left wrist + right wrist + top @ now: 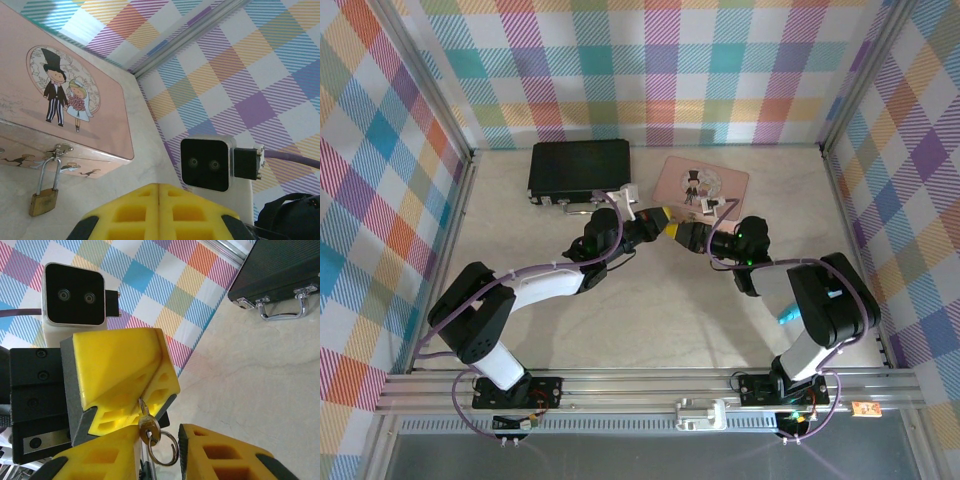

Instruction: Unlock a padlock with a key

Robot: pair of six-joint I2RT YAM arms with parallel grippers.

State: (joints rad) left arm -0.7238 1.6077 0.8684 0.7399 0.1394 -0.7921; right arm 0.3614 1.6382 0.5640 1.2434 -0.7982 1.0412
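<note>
Key [148, 429]: blade pinched in the tightly closed left gripper [146, 392]; head and ring sat between the parted fingers of the right gripper [160, 450], raised above the table [250, 380]. Padlock [44, 201]: hung by its shackle from the clasp of a pink tin [110, 110] just beyond. Black case [280, 270]: lay left of the tin.

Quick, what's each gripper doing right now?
Left gripper: shut on the key.
Right gripper: open, its fingers either side of the key.
</note>
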